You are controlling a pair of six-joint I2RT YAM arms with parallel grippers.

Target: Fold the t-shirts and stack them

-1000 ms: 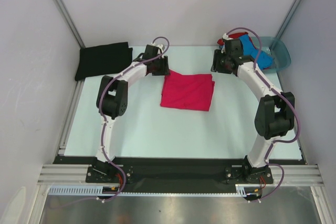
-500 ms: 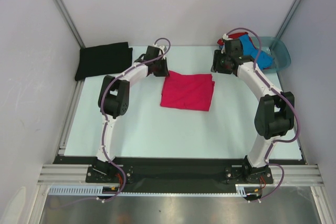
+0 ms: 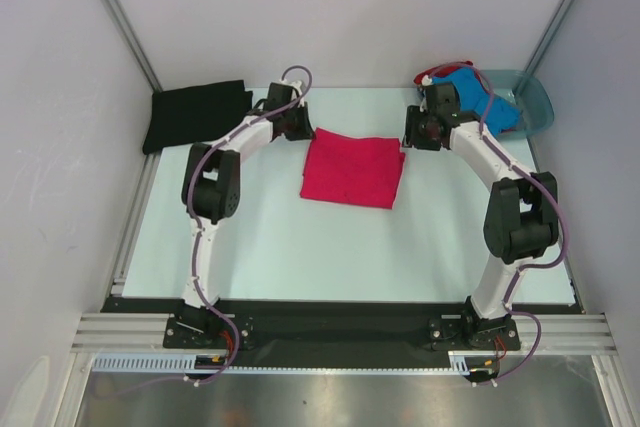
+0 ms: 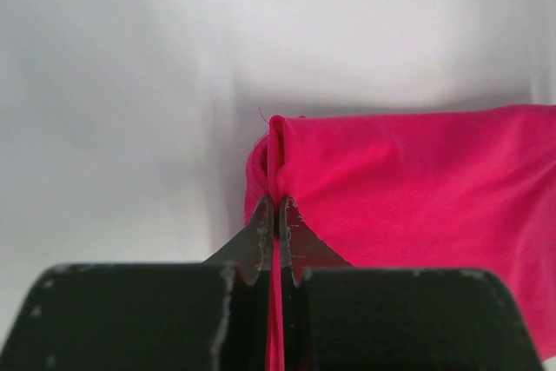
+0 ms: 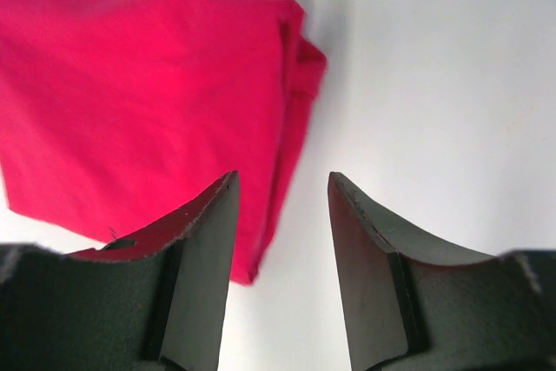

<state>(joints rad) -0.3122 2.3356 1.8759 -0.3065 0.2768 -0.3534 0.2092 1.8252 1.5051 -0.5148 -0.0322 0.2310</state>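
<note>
The magenta-pink t-shirt (image 3: 352, 169) lies folded in the middle of the table. My left gripper (image 3: 302, 130) is shut on its back-left corner, and the left wrist view shows a pinched ridge of pink cloth (image 4: 417, 188) between the closed jaws of that gripper (image 4: 278, 213). My right gripper (image 3: 410, 135) is open and empty just beyond the shirt's back-right corner; in the right wrist view it (image 5: 282, 193) hovers over the shirt's edge (image 5: 139, 102). The black t-shirt (image 3: 197, 113) lies folded at the back left. The blue t-shirt (image 3: 482, 95) and the red t-shirt (image 3: 440, 72) are bunched at the teal basin.
The translucent teal basin (image 3: 537, 102) stands at the back right corner behind my right arm. Grey walls and metal posts close in the table on the left, back and right. Bare pale tabletop (image 3: 300, 247) lies in front of the pink shirt.
My left gripper has moved back and to the left with the pink shirt's corner, and the shirt has slid slightly left. My right gripper has shifted a little.
</note>
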